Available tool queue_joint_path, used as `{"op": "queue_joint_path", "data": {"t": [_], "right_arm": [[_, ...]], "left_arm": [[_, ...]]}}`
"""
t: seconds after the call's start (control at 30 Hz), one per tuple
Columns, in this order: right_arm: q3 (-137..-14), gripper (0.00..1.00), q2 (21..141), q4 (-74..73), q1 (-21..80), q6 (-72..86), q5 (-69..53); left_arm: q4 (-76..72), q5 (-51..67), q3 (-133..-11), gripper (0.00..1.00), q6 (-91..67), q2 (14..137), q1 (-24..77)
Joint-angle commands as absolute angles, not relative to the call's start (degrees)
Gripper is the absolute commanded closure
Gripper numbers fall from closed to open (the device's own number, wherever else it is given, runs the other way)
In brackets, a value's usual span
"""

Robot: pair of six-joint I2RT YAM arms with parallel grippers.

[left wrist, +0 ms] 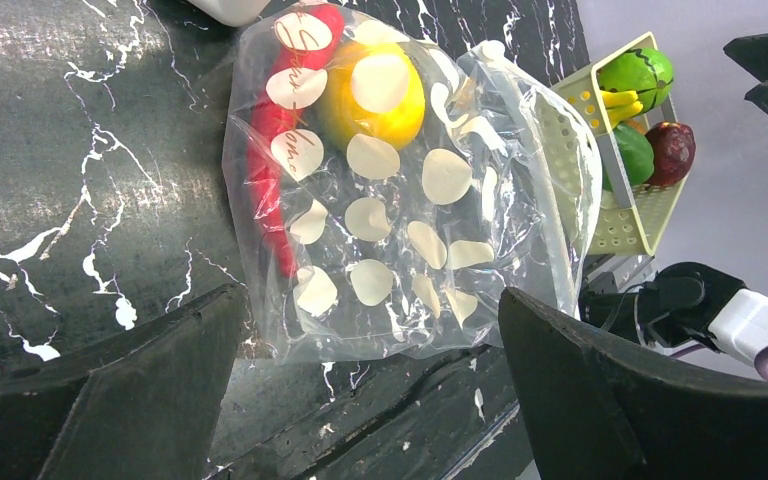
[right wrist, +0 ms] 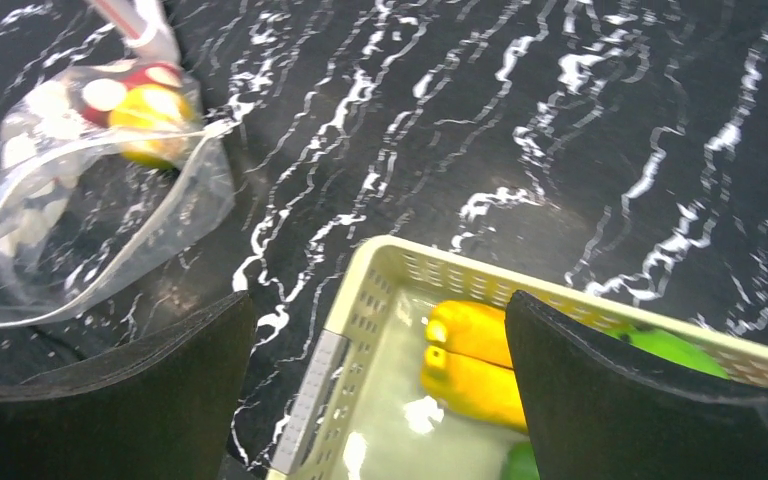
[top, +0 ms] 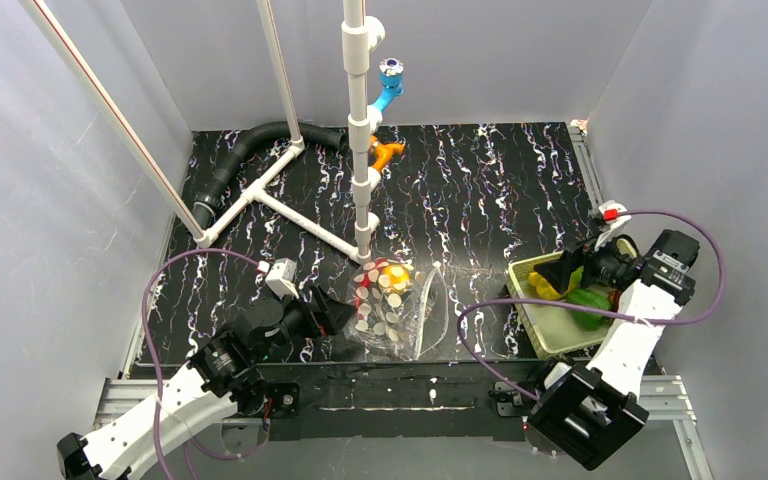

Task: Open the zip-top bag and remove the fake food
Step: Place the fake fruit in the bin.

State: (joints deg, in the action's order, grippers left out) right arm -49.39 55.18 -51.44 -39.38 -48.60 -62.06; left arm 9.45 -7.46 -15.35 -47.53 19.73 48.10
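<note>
The clear dotted zip-top bag (top: 392,312) lies on the black marbled table, its mouth gaping toward the right. Inside it are fake food pieces: a red chili (left wrist: 270,150) and a yellow-orange fruit (left wrist: 375,100). My left gripper (top: 343,312) is open just left of the bag, whose near edge (left wrist: 400,340) lies below the fingertips without being touched. My right gripper (top: 563,272) hangs open over the pale yellow-green basket (top: 525,310). In the basket lie yellow banana pieces (right wrist: 480,360) and green pieces (right wrist: 670,345). In the right wrist view the bag (right wrist: 70,200) is far off to the left.
A white pipe frame (top: 360,150) stands just behind the bag, with blue (top: 390,85) and orange (top: 385,152) fittings on it. A black hose (top: 250,150) curves at the back left. Grey walls close three sides. The basket (left wrist: 625,225) sits at the table's right near corner.
</note>
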Motion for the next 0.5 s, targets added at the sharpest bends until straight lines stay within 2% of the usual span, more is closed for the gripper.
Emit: {"op": "queue_joint_path", "data": {"t": [0.0,0.27,0.47], "right_arm": [[-51.06,0.00,53.90,-55.08,-34.37,-51.69,-65.16],[-50.91,0.00,51.91,-56.14,-23.60,-51.68,-64.07],[-50.79,0.00,50.86,-56.84,-19.14,-50.66,-65.47]], "left_arm": [[9.63,-7.56,-15.46,0.02,-47.52,19.45,47.84],[10.02,-7.87,-15.39,0.02,-47.34,19.08,47.88],[9.76,-7.91,-15.21,0.02,-47.27,19.44,47.86]]}}
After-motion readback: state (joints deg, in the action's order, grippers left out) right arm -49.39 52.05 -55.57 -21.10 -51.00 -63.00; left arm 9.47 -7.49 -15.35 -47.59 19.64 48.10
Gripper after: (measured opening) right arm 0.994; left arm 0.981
